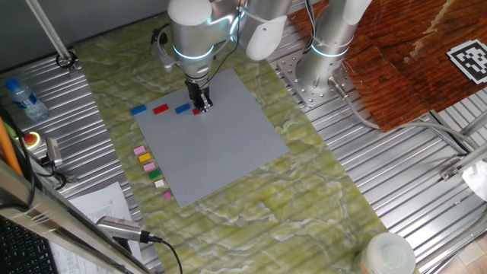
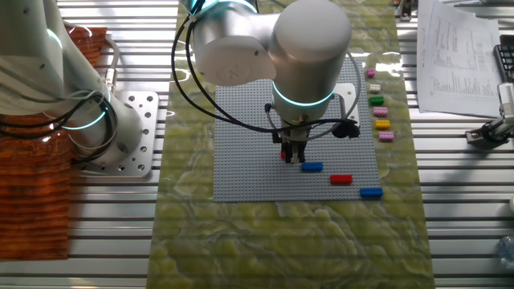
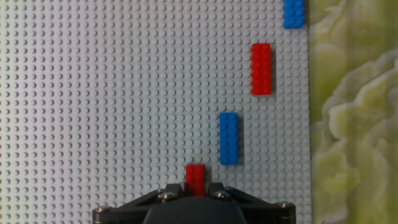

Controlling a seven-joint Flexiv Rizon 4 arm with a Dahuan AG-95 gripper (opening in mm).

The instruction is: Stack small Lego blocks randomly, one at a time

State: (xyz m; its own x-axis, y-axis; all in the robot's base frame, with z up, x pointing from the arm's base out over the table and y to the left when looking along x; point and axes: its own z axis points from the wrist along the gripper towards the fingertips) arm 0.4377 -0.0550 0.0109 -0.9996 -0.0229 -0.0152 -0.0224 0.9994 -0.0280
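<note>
My gripper (image 3: 196, 186) stands low over the grey baseplate (image 3: 93, 93), and its jaws are shut on a small red brick (image 3: 195, 176) that touches the studs. Just right of it on the plate lie a blue brick (image 3: 229, 138), a red brick (image 3: 261, 68) and another blue brick (image 3: 293, 14) in a diagonal row. One fixed view shows the gripper (image 1: 200, 105) near the plate's far edge, in line with that row (image 1: 160, 109). Several loose pink, yellow, green and cream bricks (image 1: 150, 167) lie in a line on the mat beside the plate.
A second arm's base (image 1: 327, 46) stands on a metal mount behind the plate. A water bottle (image 1: 23, 97), a microphone (image 1: 122, 228) and papers (image 2: 458, 56) lie off the green mat. A translucent plastic tub sits at the front edge.
</note>
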